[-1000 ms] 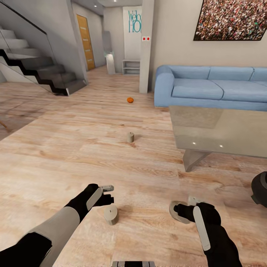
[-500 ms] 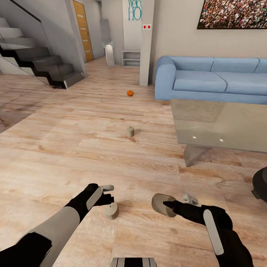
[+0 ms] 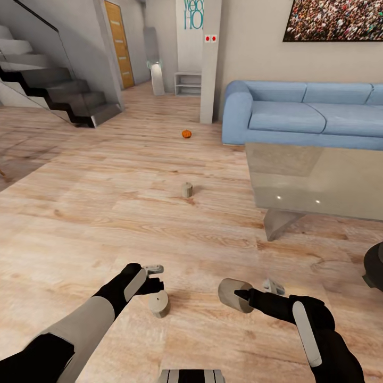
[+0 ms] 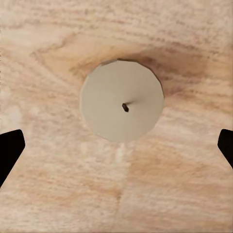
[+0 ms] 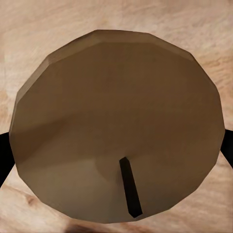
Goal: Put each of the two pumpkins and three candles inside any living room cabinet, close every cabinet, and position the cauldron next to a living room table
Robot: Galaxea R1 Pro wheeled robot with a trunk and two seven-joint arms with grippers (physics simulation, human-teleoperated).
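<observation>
The right gripper (image 3: 246, 298) is clamped on a stubby cream-white candle (image 3: 232, 294), held off the pale wood-plank floor (image 3: 106, 213) and tipped on its side; in the right wrist view its round end and dark wick (image 5: 130, 187) sit close between the two dark fingertips (image 5: 4, 155). The left gripper (image 3: 154, 277) hangs directly above a second cream-white candle (image 3: 159, 305) that stands upright on the floor, and the left wrist view shows that candle (image 4: 122, 107) centred between fingertips (image 4: 9, 153) spread wide, well clear of it on both sides. The step in hand looks like picking up this second candle. To do it well, the left arm should descend straight down and keep the wick centred as it is now, stopping with the pads around the upper half of the cylinder before closing, since a short candle is likely to tip or skid if one finger touches first. A third upright candle (image 3: 186, 190) stands further out on the floor, and beyond it a small ribbed orange pumpkin (image 3: 186, 134) lies near the blue fabric sofa (image 3: 303, 117). The low coffee table with a pale glass top (image 3: 319, 186) and grey angled legs stands in front of the sofa on the robot's right.
</observation>
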